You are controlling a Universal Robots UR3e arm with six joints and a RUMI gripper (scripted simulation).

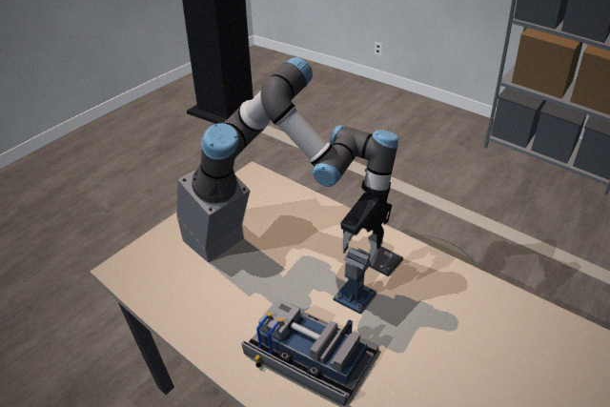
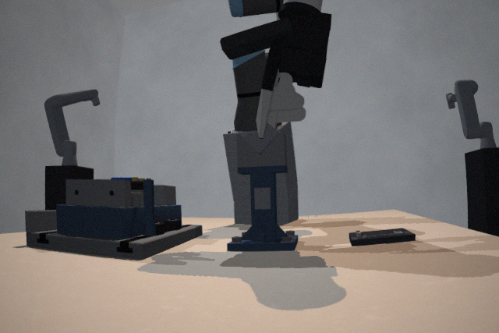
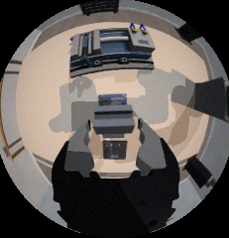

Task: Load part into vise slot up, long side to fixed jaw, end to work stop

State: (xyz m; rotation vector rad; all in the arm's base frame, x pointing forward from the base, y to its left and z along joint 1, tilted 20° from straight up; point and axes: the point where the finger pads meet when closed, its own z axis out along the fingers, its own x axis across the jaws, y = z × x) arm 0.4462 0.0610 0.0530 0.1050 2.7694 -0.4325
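The grey part (image 1: 358,253) (image 3: 114,125) appears to lie in the V-block (image 1: 355,289) (image 2: 263,161) (image 3: 112,97); where its slot faces is unclear. My gripper (image 1: 359,257) (image 2: 262,136) (image 3: 114,119) is partly open, its jaws near the two ends of the part with nothing clamped. The far jaw is largely hidden in the exterior view. The infeed plate (image 1: 387,261) (image 2: 383,237) (image 3: 115,149) bears no block. The vise stands open, its fixed jaw (image 1: 347,351) (image 2: 98,192) apart from the moving jaw (image 1: 324,342). The work stop (image 1: 349,326) (image 2: 148,206) rises beside the jaws.
The air cylinder (image 1: 277,316) (image 3: 142,38) with blue hoses stands at one end of the vise. The vise's grey base (image 1: 295,372) sits near the table edge. The robot's pedestal (image 1: 212,230) (image 2: 262,200) stands beyond the V-block in the exterior view.
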